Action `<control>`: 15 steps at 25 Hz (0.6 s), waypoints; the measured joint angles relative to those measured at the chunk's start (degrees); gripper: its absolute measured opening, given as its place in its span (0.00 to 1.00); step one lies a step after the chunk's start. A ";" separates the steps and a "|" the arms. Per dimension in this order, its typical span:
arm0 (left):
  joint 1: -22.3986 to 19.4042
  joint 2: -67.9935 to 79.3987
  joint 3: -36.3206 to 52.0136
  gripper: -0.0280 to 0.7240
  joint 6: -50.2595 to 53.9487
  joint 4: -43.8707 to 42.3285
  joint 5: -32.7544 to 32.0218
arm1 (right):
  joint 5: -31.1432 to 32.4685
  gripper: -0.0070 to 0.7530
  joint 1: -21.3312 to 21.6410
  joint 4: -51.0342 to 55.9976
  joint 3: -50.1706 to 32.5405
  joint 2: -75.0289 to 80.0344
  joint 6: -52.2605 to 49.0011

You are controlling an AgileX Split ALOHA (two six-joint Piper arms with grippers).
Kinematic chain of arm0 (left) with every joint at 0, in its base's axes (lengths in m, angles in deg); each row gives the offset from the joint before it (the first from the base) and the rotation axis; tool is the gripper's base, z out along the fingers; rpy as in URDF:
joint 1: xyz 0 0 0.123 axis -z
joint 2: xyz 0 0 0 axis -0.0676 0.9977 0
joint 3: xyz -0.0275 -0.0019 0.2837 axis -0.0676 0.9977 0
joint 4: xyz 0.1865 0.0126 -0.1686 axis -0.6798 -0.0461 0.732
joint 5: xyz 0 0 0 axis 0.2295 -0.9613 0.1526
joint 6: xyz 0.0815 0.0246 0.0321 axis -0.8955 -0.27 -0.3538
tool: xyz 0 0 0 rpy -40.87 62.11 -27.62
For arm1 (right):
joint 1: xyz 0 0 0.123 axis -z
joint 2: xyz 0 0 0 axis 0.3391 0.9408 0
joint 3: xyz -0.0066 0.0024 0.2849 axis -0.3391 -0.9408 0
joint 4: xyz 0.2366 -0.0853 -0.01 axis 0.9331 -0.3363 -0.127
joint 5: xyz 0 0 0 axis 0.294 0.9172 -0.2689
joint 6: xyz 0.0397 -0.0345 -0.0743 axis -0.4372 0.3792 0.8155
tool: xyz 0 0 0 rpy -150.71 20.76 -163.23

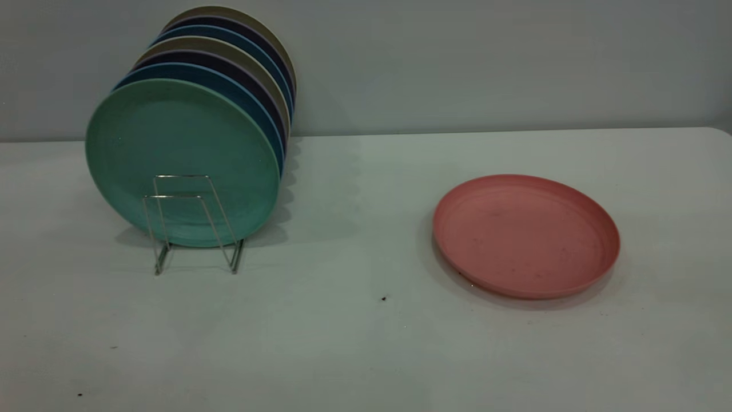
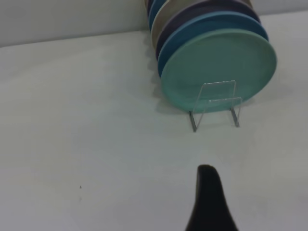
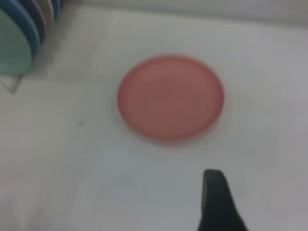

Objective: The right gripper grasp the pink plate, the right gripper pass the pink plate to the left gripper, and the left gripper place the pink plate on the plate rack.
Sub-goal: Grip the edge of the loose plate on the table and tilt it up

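Observation:
The pink plate [image 1: 526,236] lies flat on the white table at the right; it also shows in the right wrist view [image 3: 171,97]. The plate rack [image 1: 194,223], a thin silver wire rack, stands at the left with its two front loops bare; it also shows in the left wrist view [image 2: 216,103]. Neither arm appears in the exterior view. The left gripper [image 2: 208,202] shows only as a black tip above the table, short of the rack. The right gripper [image 3: 216,202] shows as a black tip above the table, short of the pink plate and apart from it.
A mint-green plate [image 1: 182,161] stands upright in the rack, with several blue, purple and tan plates [image 1: 229,63] stacked behind it toward the wall. A small dark speck [image 1: 384,298] lies on the table [image 1: 354,343] between the rack and the pink plate.

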 joint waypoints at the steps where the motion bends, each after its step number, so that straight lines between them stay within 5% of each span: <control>1: 0.00 3.97 -1.83 0.77 -0.65 0.60 0.07 | -0.99 0.65 0.00 0.47 0.78 3.21 0.34; 8: 0.00 26.07 -9.26 0.77 -7.51 10.18 2.51 | -9.76 0.66 0.00 11.71 2.23 25.89 9.05; 15: 0.04 43.39 -11.21 0.77 -26.02 32.48 7.19 | -14.88 0.65 0.00 27.01 5.70 46.08 22.55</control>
